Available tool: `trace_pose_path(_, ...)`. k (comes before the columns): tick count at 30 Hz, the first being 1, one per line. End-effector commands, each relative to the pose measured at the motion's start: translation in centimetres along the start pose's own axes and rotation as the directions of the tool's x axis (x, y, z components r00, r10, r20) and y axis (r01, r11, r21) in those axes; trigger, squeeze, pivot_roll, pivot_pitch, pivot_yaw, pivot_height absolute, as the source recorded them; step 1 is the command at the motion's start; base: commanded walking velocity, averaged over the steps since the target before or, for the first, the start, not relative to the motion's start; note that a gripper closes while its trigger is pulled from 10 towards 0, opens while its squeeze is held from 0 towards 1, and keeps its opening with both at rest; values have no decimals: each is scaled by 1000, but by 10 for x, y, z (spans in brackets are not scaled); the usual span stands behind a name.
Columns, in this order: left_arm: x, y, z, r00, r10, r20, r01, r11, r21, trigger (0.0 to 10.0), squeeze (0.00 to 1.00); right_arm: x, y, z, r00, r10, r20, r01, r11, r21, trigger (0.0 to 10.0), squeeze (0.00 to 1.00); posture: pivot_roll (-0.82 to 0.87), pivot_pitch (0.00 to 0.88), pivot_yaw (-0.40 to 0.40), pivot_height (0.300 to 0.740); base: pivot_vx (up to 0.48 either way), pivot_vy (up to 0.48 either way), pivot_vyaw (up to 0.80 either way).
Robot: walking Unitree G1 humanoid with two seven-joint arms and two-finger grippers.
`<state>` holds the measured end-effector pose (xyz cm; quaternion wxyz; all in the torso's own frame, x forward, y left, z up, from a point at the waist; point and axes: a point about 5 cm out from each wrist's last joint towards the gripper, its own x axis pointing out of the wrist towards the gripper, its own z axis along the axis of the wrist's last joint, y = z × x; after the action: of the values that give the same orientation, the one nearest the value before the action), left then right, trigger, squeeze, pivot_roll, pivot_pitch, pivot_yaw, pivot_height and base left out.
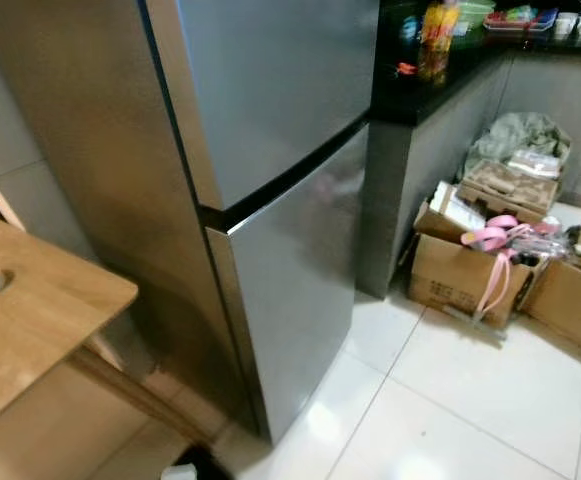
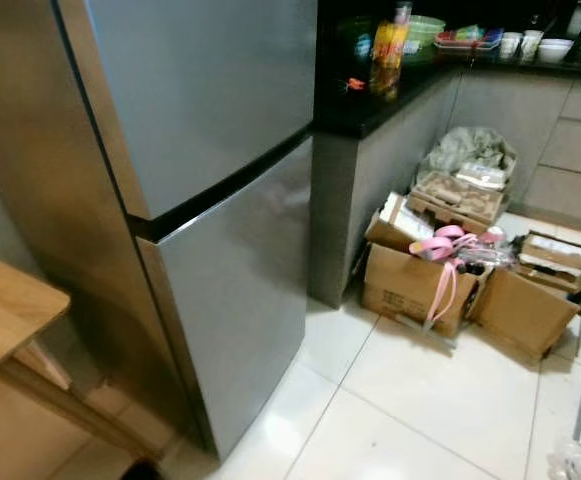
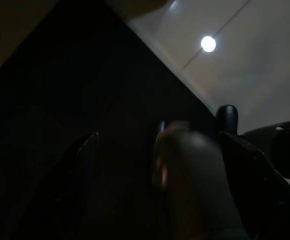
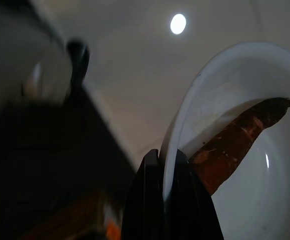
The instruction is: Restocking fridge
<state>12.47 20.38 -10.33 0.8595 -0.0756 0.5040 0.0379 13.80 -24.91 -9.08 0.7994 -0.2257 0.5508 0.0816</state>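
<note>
The steel fridge (image 1: 270, 130) stands in front of me with its upper door and lower door (image 1: 295, 270) both closed. In the right wrist view my right gripper (image 4: 167, 156) is shut on the rim of a white bowl (image 4: 219, 95). A reddish-brown sweet potato lies inside the bowl. The left wrist view is very dark. There my left gripper (image 3: 159, 131) hangs low with a rounded grey shape (image 3: 194, 185) in front of it that I cannot identify.
A wooden table (image 1: 40, 310) juts in at the left, close to the fridge's side. A black counter (image 1: 425, 90) with a bottle (image 1: 436, 38) and dishes adjoins the fridge on the right. Cardboard boxes (image 1: 460, 275) and bags crowd the floor below it. White tiled floor (image 1: 450, 400) lies before the fridge.
</note>
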Motion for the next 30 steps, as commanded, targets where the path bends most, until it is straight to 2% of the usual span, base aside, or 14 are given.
trace_pose_path(1,-3,12,-3,999,31,-11,-31,999,-13,10000,0,1,7,2,1000,20,11,-20,1000,-6,10000,0,-86,0,28,740,0,0,0)
trace_pose_path(6,-3,11,-4,999,31,-14,-31,999,-12,10000,0,1,7,2,1000,23,12,-23,1000,-6,10000,0,-86,0,28,740,0,0,0)
trace_pose_path(13,-1,3,-5,1000,20,-16,-20,1000,-10,10000,0,1,7,0,999,35,5,-35,999,-15,10000,0,-87,0,24,740,0,0,800)
trace_pose_path(24,-2,3,-7,1000,13,-21,-13,1000,-10,10000,0,1,9,3,1000,28,11,-27,999,-19,10000,0,-87,0,24,740,0,0,800)
trace_pose_path(30,-2,4,-8,1000,8,-24,-8,1000,-6,10000,0,1,10,5,1000,16,11,-16,1000,-18,10000,0,-84,0,23,740,0,0,69)
